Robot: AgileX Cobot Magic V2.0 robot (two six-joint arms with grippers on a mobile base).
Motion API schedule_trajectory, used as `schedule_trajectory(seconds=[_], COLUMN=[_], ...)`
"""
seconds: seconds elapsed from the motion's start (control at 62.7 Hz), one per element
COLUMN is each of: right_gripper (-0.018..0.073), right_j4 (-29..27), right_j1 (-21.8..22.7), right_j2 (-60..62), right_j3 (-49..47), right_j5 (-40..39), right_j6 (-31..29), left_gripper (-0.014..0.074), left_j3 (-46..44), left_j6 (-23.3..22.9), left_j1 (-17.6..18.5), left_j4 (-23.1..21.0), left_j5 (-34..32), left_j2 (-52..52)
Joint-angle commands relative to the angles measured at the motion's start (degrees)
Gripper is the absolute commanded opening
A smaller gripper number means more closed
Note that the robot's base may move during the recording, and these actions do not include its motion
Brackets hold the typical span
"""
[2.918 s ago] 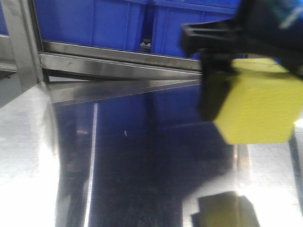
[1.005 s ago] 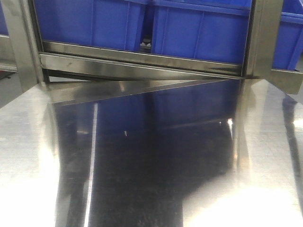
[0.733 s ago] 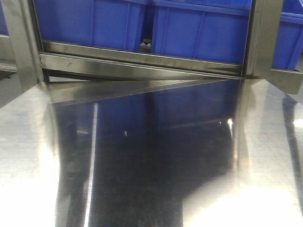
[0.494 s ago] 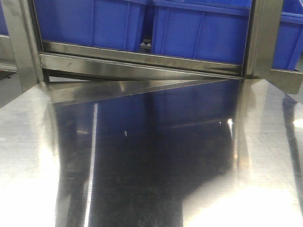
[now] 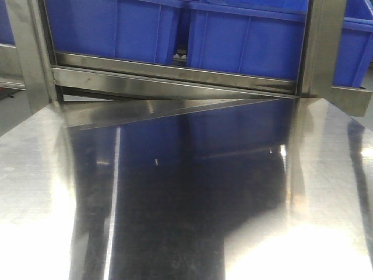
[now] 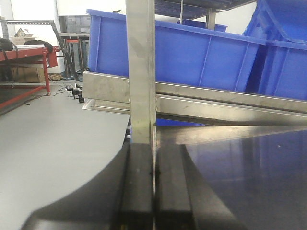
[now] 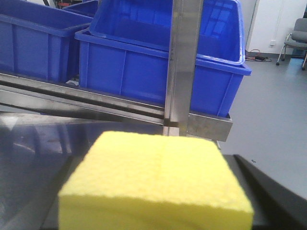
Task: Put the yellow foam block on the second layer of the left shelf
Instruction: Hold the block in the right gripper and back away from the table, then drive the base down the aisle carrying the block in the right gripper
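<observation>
Within right claw [image 7: 154, 165], apparently, sits yellow foam block [image 7: 158, 184].

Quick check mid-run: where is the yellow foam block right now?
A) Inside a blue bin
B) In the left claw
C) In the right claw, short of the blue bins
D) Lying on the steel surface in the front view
C: the right wrist view shows the yellow foam block sitting in the right claw in front of the blue bins, while the left claw is shut on nothing.
</observation>
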State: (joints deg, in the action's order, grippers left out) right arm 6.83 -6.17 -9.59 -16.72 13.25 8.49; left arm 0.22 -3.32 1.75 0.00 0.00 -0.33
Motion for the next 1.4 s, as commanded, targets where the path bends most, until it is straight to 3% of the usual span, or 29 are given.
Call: schedule_trajectory(seconds=[0.0, 1.387], right_gripper=[0.0496, 0.0496], right_j4=[0.74, 0.74], right_j1=[0.40, 0.40], right_j2=[-0.53, -0.53], right_j3=[-1.66, -1.66], right_j5=[-5.28, -5.28], right_j6=[-0.47, -0.47], left_gripper=[0.0124, 0.0124], left_j3=[1.63, 1.63], left_j6=[-0.19, -0.19], left_j1=[-0.11, -0.11], left_j4=[-0.32, -0.32], left_j5=[-4.62, -4.62], left_j2=[-1.14, -1.14])
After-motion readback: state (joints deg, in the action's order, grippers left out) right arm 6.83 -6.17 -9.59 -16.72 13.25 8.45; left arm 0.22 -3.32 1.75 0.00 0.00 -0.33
